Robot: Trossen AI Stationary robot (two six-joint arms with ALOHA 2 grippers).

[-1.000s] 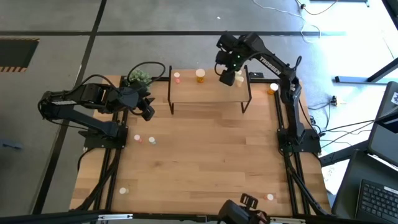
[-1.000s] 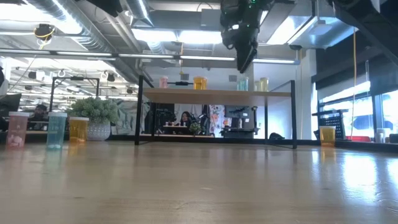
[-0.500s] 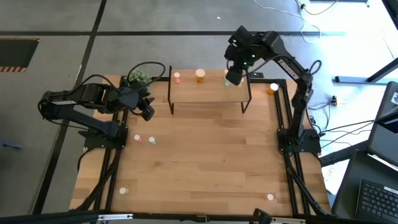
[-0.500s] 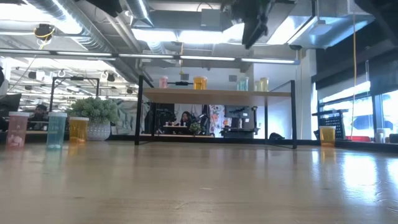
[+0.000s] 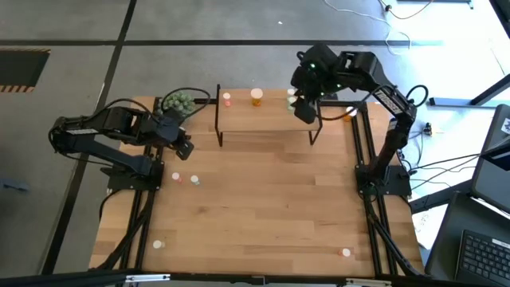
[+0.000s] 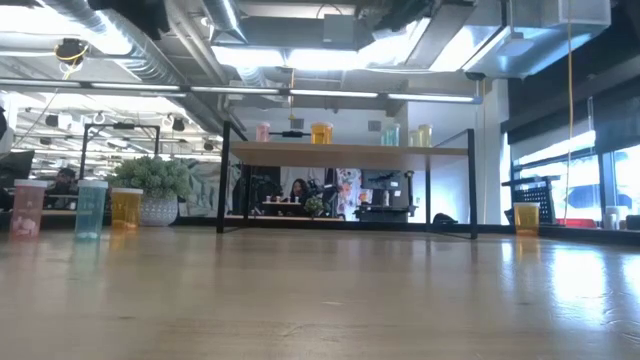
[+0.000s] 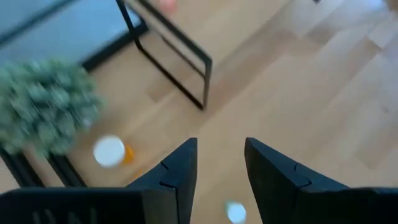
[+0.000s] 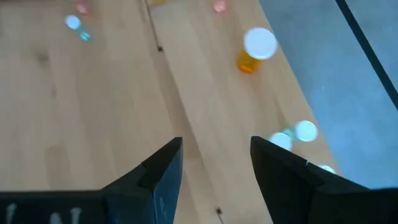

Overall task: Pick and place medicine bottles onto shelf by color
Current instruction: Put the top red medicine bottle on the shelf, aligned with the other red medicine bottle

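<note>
The shelf [image 5: 267,112], a light-wood board on black legs, stands at the table's far side. On it stand a pink bottle [image 5: 227,99], an orange bottle [image 5: 256,96] and pale green ones [image 5: 292,96]; the low view shows the pale ones near the shelf's right end [image 6: 391,133]. My right gripper [image 5: 307,114] hovers open, high over the shelf's right end [image 8: 214,155]. It holds nothing. My left gripper [image 5: 186,148] hangs open [image 7: 221,163] over the table left of the shelf, near an orange bottle [image 7: 111,152] and a pale-capped one [image 7: 235,211].
A spiky green plant [image 5: 178,100] stands at the far left corner. Loose bottles stand on the table: pink [image 5: 176,177] and pale [image 5: 194,180] at left, one near the left front [image 5: 158,244], one at right front [image 5: 345,253], an orange one [image 5: 349,113] right of the shelf.
My right gripper has risen from just above the shelf's right end, leaving the top of the low view, and has drifted toward the table's right and near edges. The bottles on the shelf have stayed where they were.
</note>
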